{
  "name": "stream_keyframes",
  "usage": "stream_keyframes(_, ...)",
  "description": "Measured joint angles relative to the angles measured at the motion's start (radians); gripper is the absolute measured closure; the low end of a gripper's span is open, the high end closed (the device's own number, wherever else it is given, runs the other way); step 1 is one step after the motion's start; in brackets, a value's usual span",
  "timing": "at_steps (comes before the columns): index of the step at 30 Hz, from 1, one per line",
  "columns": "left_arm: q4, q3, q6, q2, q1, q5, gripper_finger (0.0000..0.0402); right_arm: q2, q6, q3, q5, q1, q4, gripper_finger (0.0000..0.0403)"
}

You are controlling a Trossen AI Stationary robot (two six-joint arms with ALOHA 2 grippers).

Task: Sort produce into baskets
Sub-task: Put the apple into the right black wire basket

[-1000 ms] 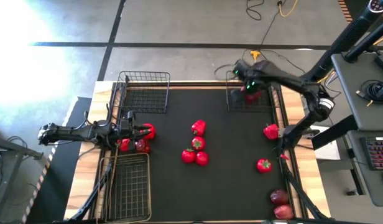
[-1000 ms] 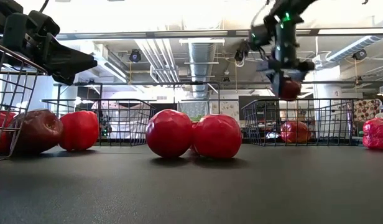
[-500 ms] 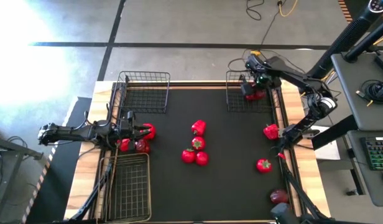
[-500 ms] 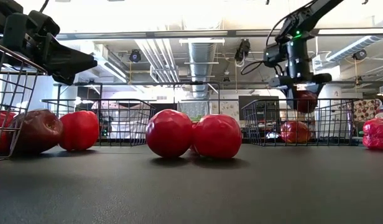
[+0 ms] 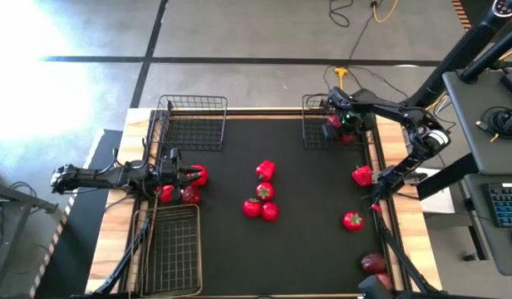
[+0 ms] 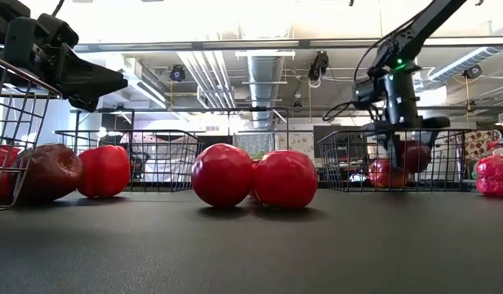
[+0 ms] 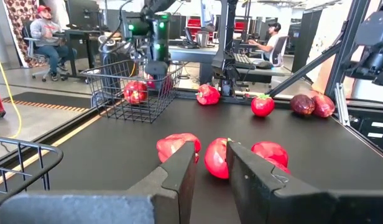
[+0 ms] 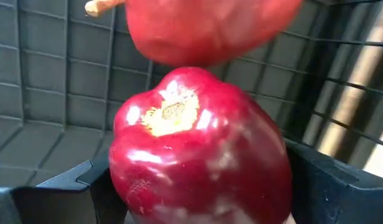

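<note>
My right gripper (image 5: pixel 343 124) is down inside the far right basket (image 5: pixel 310 133), shut on a dark red apple (image 8: pixel 198 149), also seen in the low view (image 6: pixel 416 155). A second apple (image 6: pixel 384 173) lies on that basket's floor beside it. My left gripper (image 5: pixel 185 173) hangs narrowly open and empty above the table's left side, over a tomato (image 5: pixel 198 174) and two more red items (image 5: pixel 189 195). Peppers and tomatoes (image 5: pixel 264 191) lie mid-table. The far left basket (image 5: pixel 194 124) and the longer near left basket (image 5: pixel 173 249) hold nothing. My right gripper pinches the apple's two opposite sides (image 8: pixel 120 168) between its two fingers, coming from above and pointing down. The apple's stem hollow (image 8: pixel 173 112) faces the wrist. The apple is low inside the basket; whether it touches the basket floor I cannot tell.
A pepper (image 5: pixel 361 175), a tomato (image 5: pixel 352 221) and dark apples (image 5: pixel 373 263) lie along the table's right edge. The mat between the centre cluster and the right-hand items is bare. People sit at desks in the room beyond the table.
My right gripper has gone down into the far right basket and a little toward the table's right edge, carrying the apple from above the basket rim to below it. It has stayed shut on the apple.
</note>
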Motion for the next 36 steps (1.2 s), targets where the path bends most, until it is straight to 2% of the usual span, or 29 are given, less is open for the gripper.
stream_keyframes(6, 0.0, 0.0, 0.0, 0.0, 0.0, 0.0, 0.0325, 0.0, 0.02, -0.06, -0.079, -0.001, 0.162, 0.0081)
stream_keyframes(13, 0.0, 0.0, 0.0, 0.0, 0.0, 0.0, 0.0325, 0.0, -0.026, -0.038, -0.081, -0.003, 0.186, 0.0078)
stream_keyframes(20, 0.0, 0.0, 0.0, 0.0, 0.0, 0.0, 0.0325, 0.006, -0.047, -0.036, -0.082, -0.003, 0.245, 0.0055)
stream_keyframes(25, 0.0, 0.0, 0.0, 0.0, 0.0, 0.0, 0.0325, 0.063, -0.081, -0.035, -0.104, -0.008, 0.249, 0.0044)
stream_keyframes(31, 0.0, 0.0, 0.0, 0.0, 0.0, 0.0, 0.0325, 0.165, -0.116, -0.021, -0.194, -0.008, 0.251, 0.0037)
stream_keyframes(36, 0.0, 0.0, 0.0, 0.0, 0.0, 0.0, 0.0325, 0.198, -0.15, 0.031, -0.192, -0.008, 0.248, 0.0037)
